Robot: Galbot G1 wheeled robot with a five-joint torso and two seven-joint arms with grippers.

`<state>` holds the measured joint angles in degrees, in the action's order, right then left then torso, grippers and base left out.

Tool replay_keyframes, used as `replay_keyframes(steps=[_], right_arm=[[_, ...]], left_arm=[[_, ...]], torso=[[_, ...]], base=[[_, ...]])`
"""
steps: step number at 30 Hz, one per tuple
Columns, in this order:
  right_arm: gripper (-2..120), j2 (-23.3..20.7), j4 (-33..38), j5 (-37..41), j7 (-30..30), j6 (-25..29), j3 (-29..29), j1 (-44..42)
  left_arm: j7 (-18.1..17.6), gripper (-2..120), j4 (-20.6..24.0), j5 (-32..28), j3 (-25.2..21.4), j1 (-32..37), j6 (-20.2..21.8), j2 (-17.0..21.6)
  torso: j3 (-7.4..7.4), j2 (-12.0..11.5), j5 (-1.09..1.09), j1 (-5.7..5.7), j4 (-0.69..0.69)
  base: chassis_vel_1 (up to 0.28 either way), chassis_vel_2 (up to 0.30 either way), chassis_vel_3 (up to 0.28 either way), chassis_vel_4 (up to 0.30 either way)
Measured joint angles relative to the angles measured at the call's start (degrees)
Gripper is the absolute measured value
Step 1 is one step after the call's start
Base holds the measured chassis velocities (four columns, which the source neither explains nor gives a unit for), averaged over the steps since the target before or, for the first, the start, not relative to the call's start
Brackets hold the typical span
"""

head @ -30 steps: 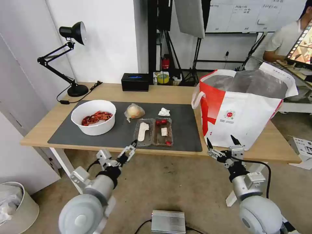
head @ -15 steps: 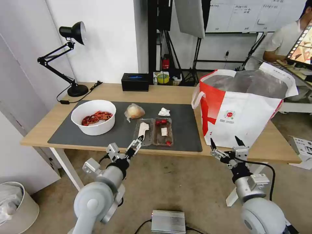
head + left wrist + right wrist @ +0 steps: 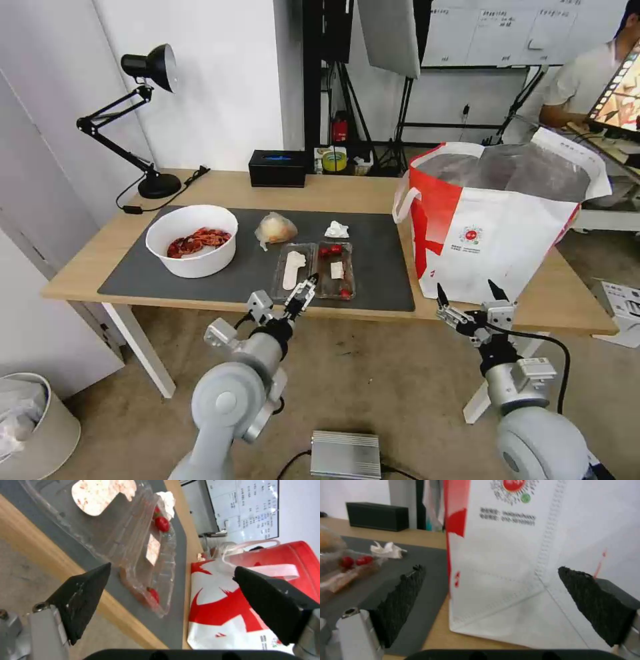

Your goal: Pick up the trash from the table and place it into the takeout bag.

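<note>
On the table point(image 3: 333, 190), a dark grey mat point(image 3: 243, 277) carries the trash: a white bowl of red shells point(image 3: 192, 240), a small clear bag with a yellowish lump point(image 3: 275, 229), a crumpled tissue point(image 3: 337, 230) and a clear hinged tray point(image 3: 313, 270). My left gripper point(image 3: 305, 291) hovers open at the table's front edge, just short of the tray point(image 3: 133, 542), with its jaws spread wide point(image 3: 172, 567). The white-and-red takeout bag point(image 3: 500, 227) stands open at the table's right end. My right gripper point(image 3: 466, 288) is open in front of the bag's lower wall point(image 3: 520, 555).
A black desk lamp point(image 3: 150, 100) and a black box point(image 3: 278, 168) stand along the table's far side. On the floor are a metal box point(image 3: 345, 455) between my arms and a white bin point(image 3: 27, 420) at the left. A person sits at the back right.
My left arm has swung right and forward, bringing its open gripper to the tray's near end. The right gripper has drifted slightly right.
</note>
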<state>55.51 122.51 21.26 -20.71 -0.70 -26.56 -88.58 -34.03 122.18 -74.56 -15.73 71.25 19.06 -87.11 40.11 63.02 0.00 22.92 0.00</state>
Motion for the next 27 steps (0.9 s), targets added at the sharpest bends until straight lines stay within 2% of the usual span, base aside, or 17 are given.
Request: replay_keyframes(steps=[8, 20, 27], right_arm=[[100, 0.0, -1.5, 0.3, 0.2, 0.0, -1.1, -0.1], [100, 0.1, -3.1, 0.7, 0.0, 0.2, -1.1, 0.2], [100, 0.1, -4.2, 1.0, -0.2, 0.4, -1.1, 0.6]], left_arm=[[0.0, 100, -2.3, 1.1, 0.7, -0.6, 0.0, -1.7], [0.0, 100, -5.9, 2.5, 1.1, -2.6, -0.7, -1.9], [1.3, 100, -7.5, 3.0, 0.5, -3.2, -1.7, -1.7]], torso=[[0.00, 0.0, 0.00, 0.00, 0.00], [0.00, 0.0, 0.00, 0.00, 0.00], [-0.02, 0.0, -0.01, -0.02, -0.03]], base=[[0.000, 0.000, 0.000, 0.000], [0.000, 0.000, 0.000, 0.000], [0.000, 0.000, 0.000, 0.000]])
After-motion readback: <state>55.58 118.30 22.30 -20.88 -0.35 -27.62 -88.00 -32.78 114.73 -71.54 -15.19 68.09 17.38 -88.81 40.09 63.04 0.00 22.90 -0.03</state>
